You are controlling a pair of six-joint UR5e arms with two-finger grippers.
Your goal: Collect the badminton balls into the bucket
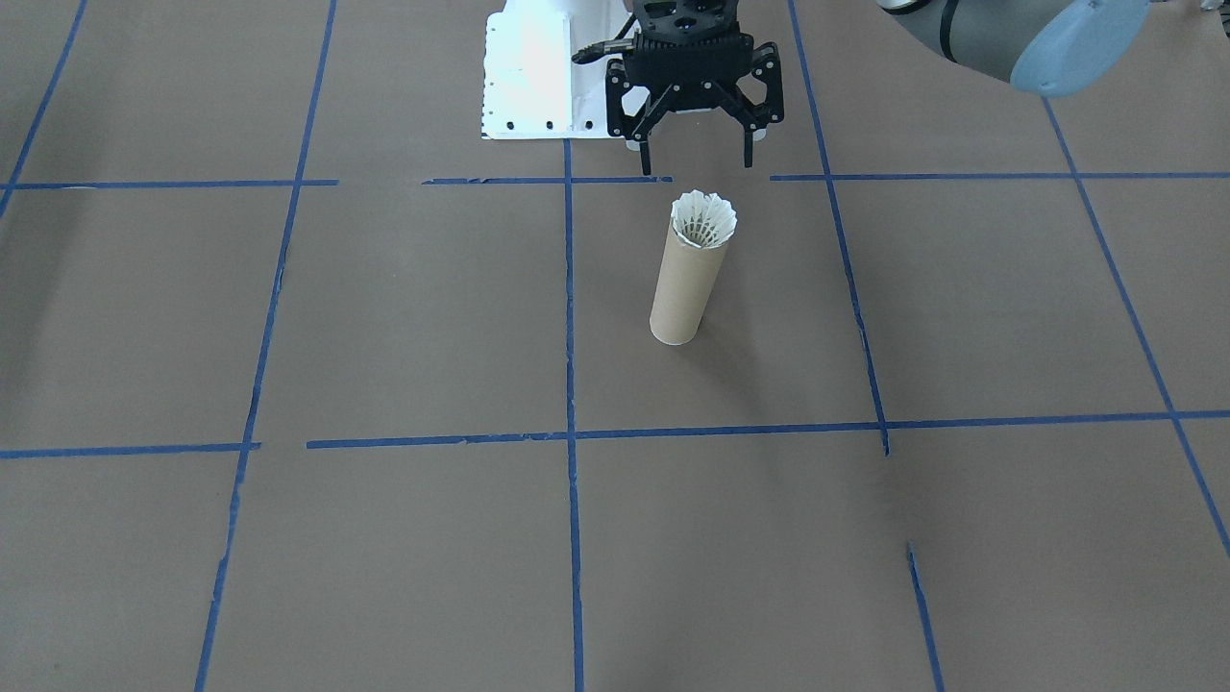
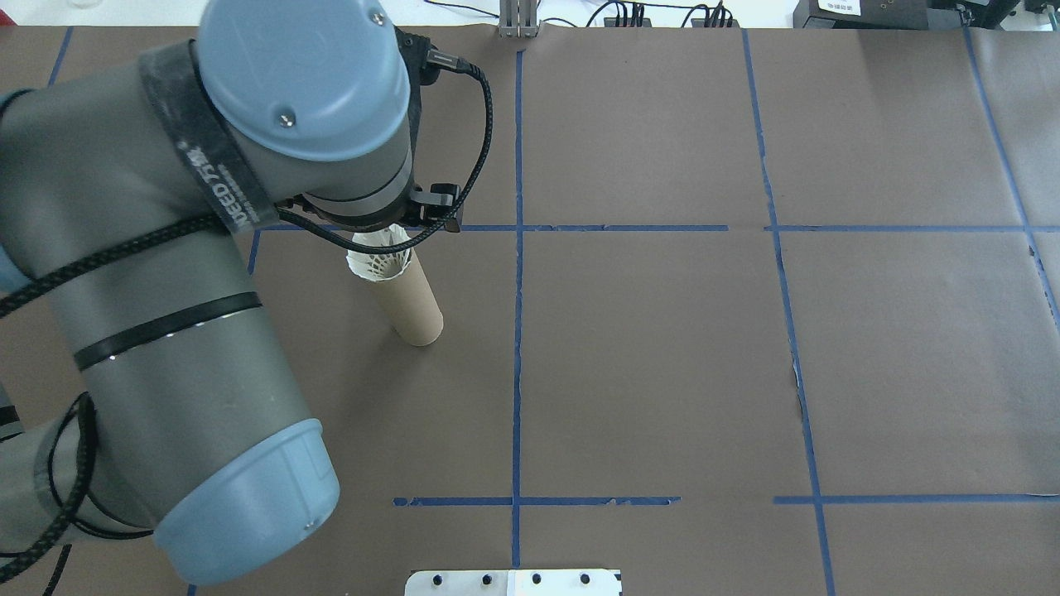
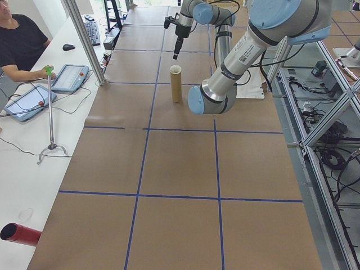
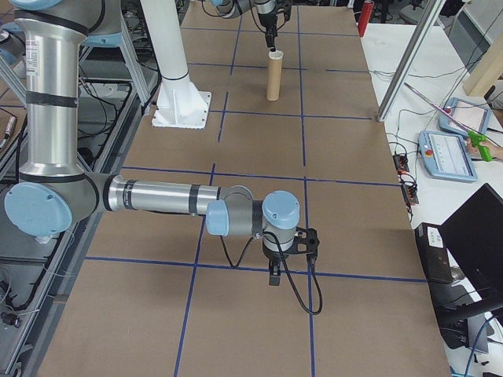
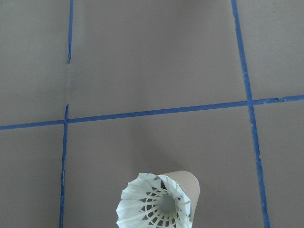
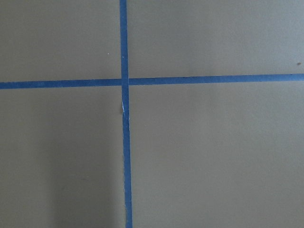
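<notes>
White shuttlecock point(image 1: 703, 221) tip hidden in tube point(image 1: 682, 288)

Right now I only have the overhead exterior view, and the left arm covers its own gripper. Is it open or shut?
Observer: Open, by the front-facing view: the left gripper hangs above the shuttlecock, apart from it.
Operator: And where is the right arm? I can't see it.
Observer: The exterior right view shows the right gripper low over the table, far from the tube.
</notes>
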